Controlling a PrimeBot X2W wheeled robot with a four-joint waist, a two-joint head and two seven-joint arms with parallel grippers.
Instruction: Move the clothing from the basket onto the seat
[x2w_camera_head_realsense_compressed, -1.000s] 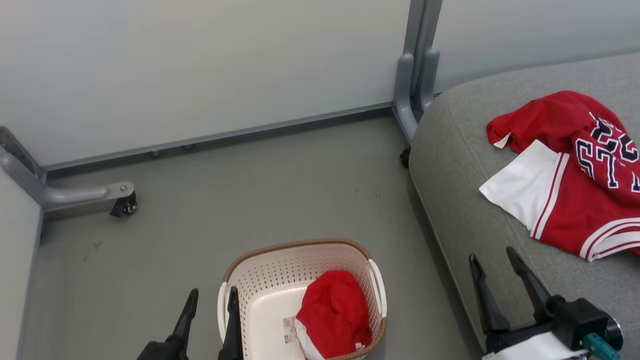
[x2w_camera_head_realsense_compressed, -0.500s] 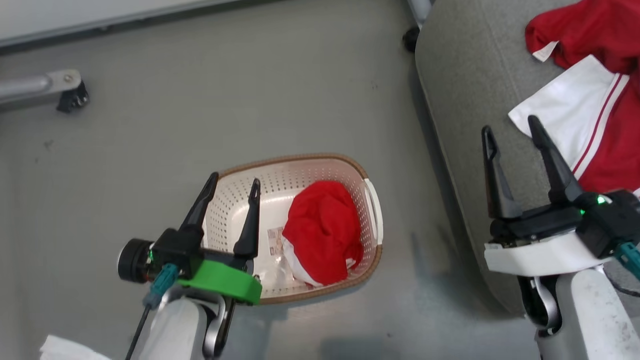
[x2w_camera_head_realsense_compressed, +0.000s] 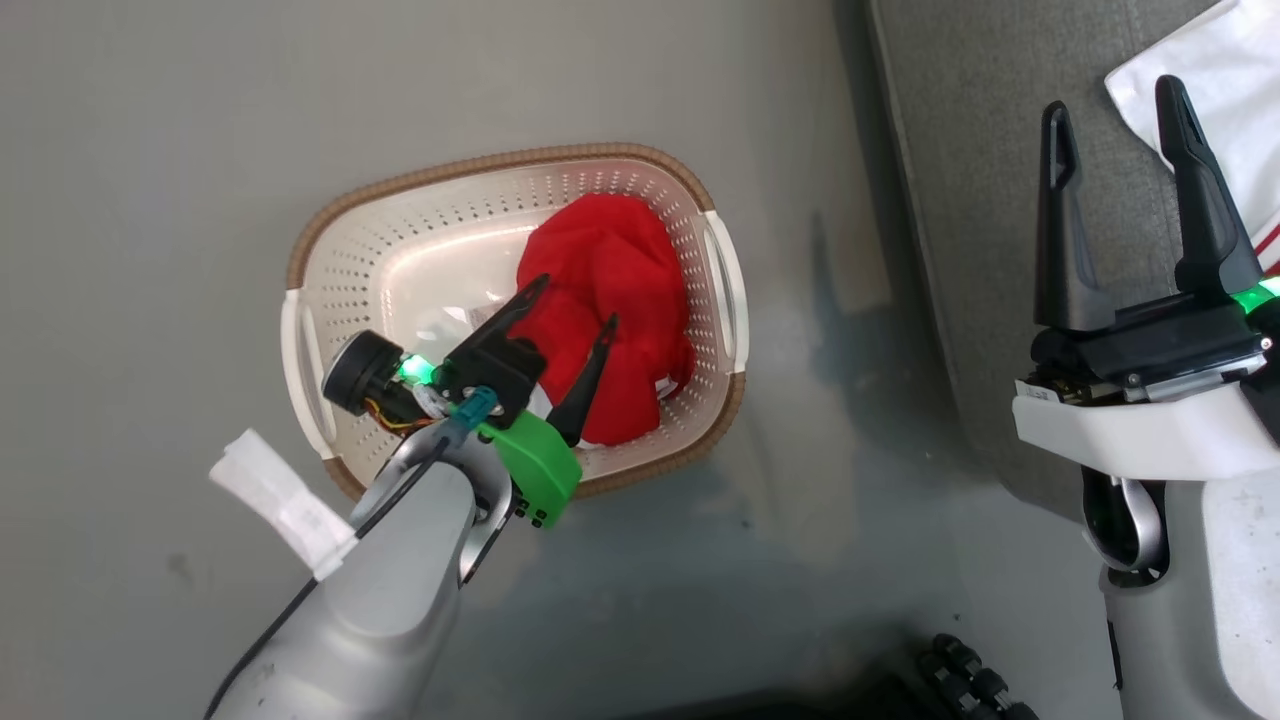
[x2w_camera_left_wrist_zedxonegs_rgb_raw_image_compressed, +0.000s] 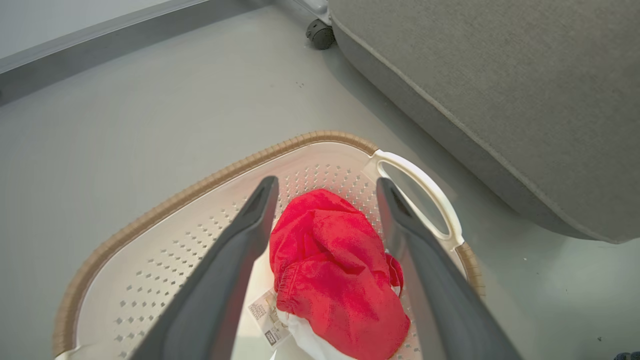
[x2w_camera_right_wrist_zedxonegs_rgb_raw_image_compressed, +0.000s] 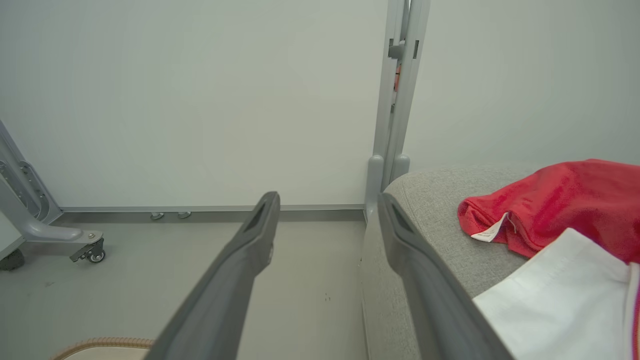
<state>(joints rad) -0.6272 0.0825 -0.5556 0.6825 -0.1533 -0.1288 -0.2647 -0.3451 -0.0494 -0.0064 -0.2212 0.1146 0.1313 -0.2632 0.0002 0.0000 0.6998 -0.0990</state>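
Note:
The cream perforated basket (x2w_camera_head_realsense_compressed: 500, 165) with its brown rim stands on the floor, and a bunched red garment (x2w_camera_head_realsense_compressed: 600, 260) with a bit of white lies in its right half. My left gripper (x2w_camera_head_realsense_compressed: 578, 300) hangs open just above that garment; in the left wrist view the garment (x2w_camera_left_wrist_zedxonegs_rgb_raw_image_compressed: 330, 260) lies between and below the fingers of the left gripper (x2w_camera_left_wrist_zedxonegs_rgb_raw_image_compressed: 327, 182). My right gripper (x2w_camera_head_realsense_compressed: 1112, 100) is open and empty over the edge of the grey seat (x2w_camera_head_realsense_compressed: 990, 150). On the seat (x2w_camera_right_wrist_zedxonegs_rgb_raw_image_compressed: 430, 200) lies the other red garment (x2w_camera_right_wrist_zedxonegs_rgb_raw_image_compressed: 560, 200) with its white panel (x2w_camera_right_wrist_zedxonegs_rgb_raw_image_compressed: 560, 295).
The basket's white handle (x2w_camera_left_wrist_zedxonegs_rgb_raw_image_compressed: 425, 190) faces the seat's side, with a narrow strip of floor between. A grey partition post (x2w_camera_right_wrist_zedxonegs_rgb_raw_image_compressed: 400, 100) and a wheeled foot (x2w_camera_right_wrist_zedxonegs_rgb_raw_image_compressed: 90, 252) stand against the pale wall. A caster (x2w_camera_left_wrist_zedxonegs_rgb_raw_image_compressed: 320, 34) sits by the seat's corner.
The head camera has tilted down. My left gripper has moved from the basket's left side to over the red garment inside it. The right gripper stays open by the seat.

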